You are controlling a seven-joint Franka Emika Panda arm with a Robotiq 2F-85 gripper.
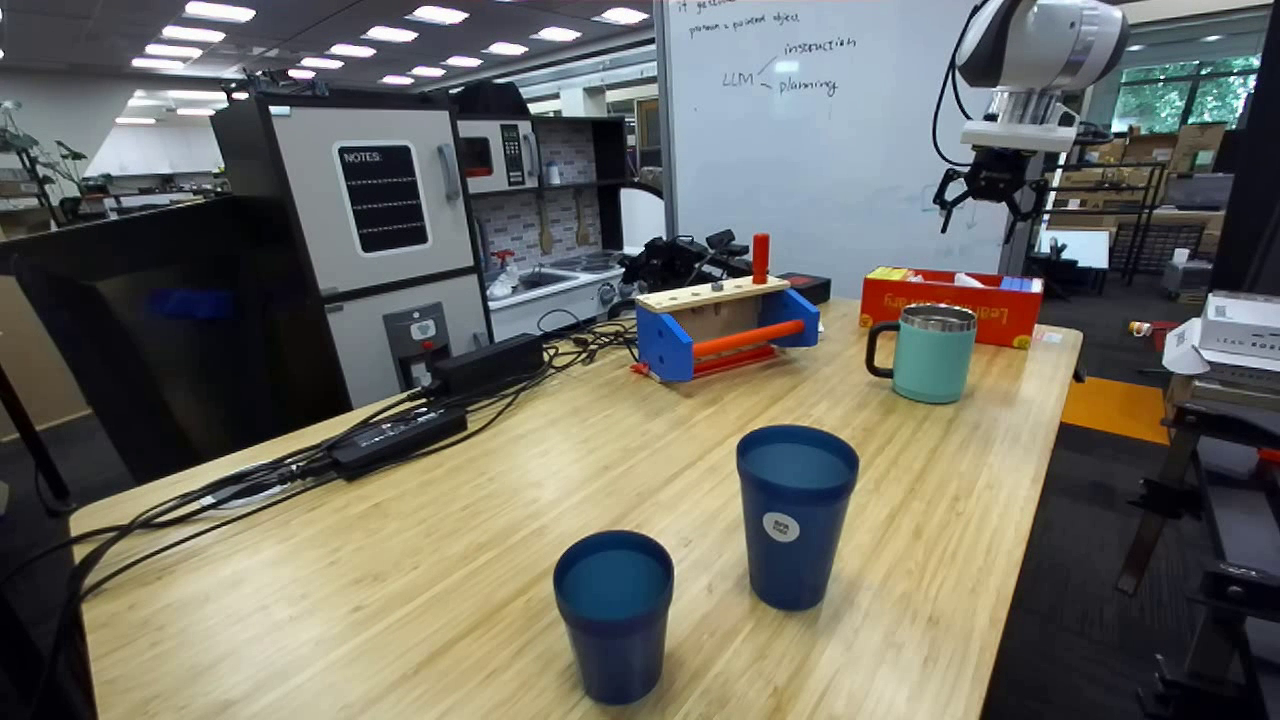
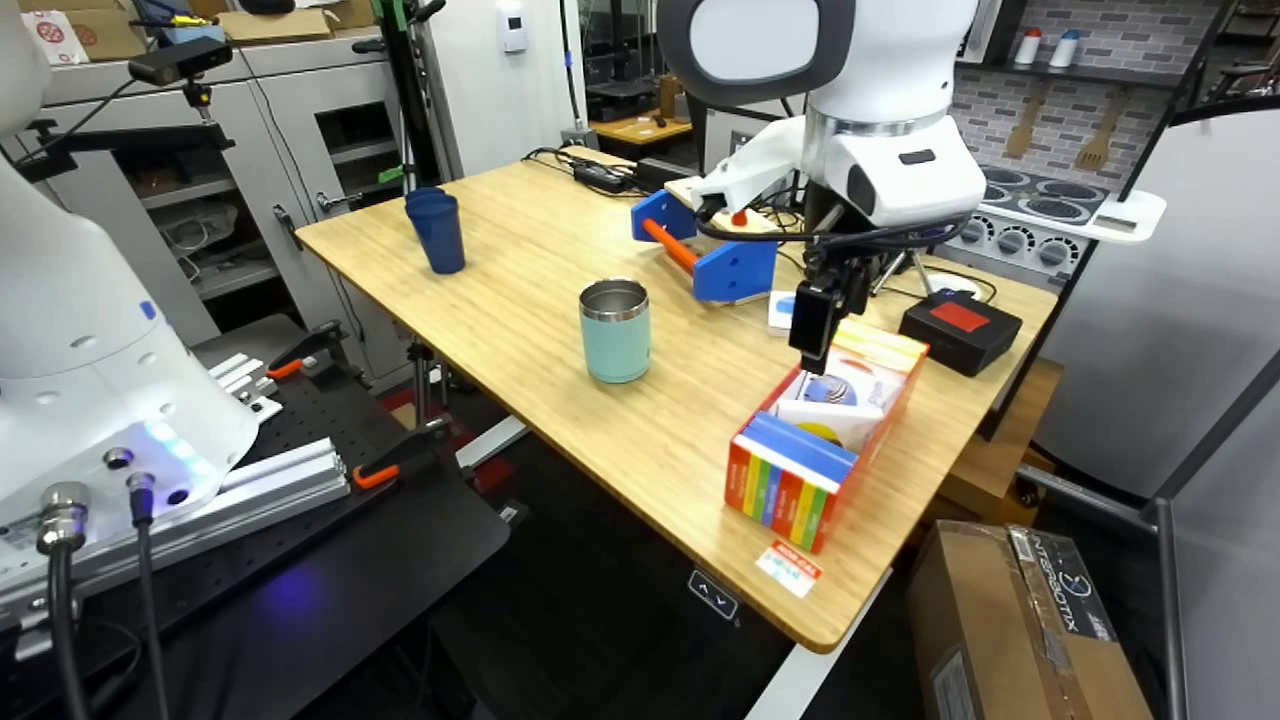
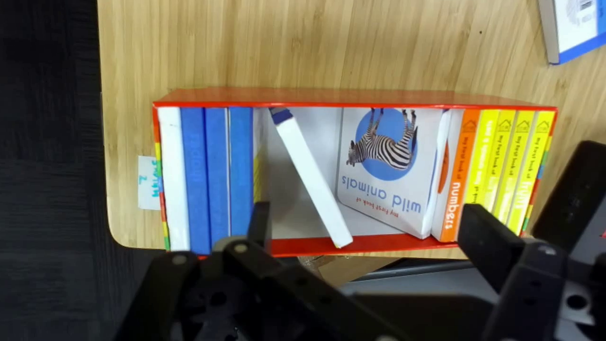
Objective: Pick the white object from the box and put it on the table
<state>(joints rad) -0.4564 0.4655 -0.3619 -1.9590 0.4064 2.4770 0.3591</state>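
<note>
My gripper [image 1: 977, 230] hangs above the red box [image 3: 331, 97], its fingers [image 3: 486, 244] spread wide with nothing held between them. The white book [image 3: 312, 182], my pick for the task's thing, is in that box: in the wrist view it slants through the middle of the frame, its lower end showing across the lower red rim.

I judge the step in hand to be lining up for the grasp. I want to turn the wrist a little so the fingers meet the book's broad faces squarely, then centre it between them. At this spread I would likely come down on the blue books [image 3: 218, 175] at the left or the orange-backed book [image 3: 457, 189] at the right, so I should narrow the gap first. The zebra book [image 3: 386, 163] sits near and could get caught in the same pinch. A straight lift past the rim looks safest before I lower it onto the table [image 1: 500, 510].

As for writing, the zebra book says "my first book of wild animals", upside down in the wrist view, and the orange-backed one "numbers". The yellow books [image 3: 511, 161] repeat "my first book of". In an exterior view, the whiteboard [image 1: 800, 170] at the top shows "LLM", "instruction" and "planning", and the fridge [image 1: 310, 230] at upper left "NOTES:". The cardboard box [image 2: 1000, 630] at lower right of an exterior view carries "INTERBOTIX".
</note>
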